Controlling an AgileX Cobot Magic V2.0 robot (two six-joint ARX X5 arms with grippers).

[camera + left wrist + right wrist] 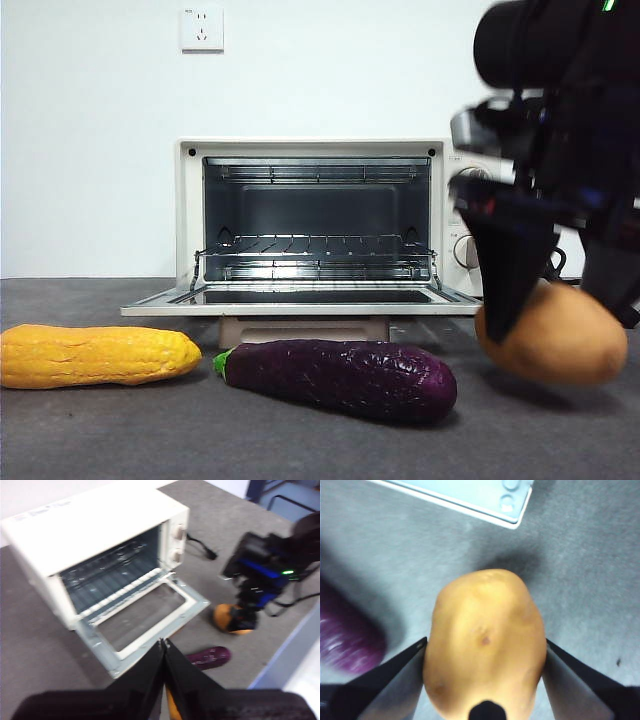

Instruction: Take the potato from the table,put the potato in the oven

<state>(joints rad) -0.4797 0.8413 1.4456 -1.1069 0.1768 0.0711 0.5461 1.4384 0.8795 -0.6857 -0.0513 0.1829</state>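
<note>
The potato [485, 640] sits low over the table [300, 440], right of the eggplant [340, 377] and before the open oven [315, 225], clamped between the right gripper's [484, 652] 2 jaws. The left gripper [164, 647] waits above, jaws pressed together.

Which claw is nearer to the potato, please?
Right. The right claw has a jaw against each side of the potato just off the table. The left claw hangs high, shut, near the oven, well away from it.
</note>
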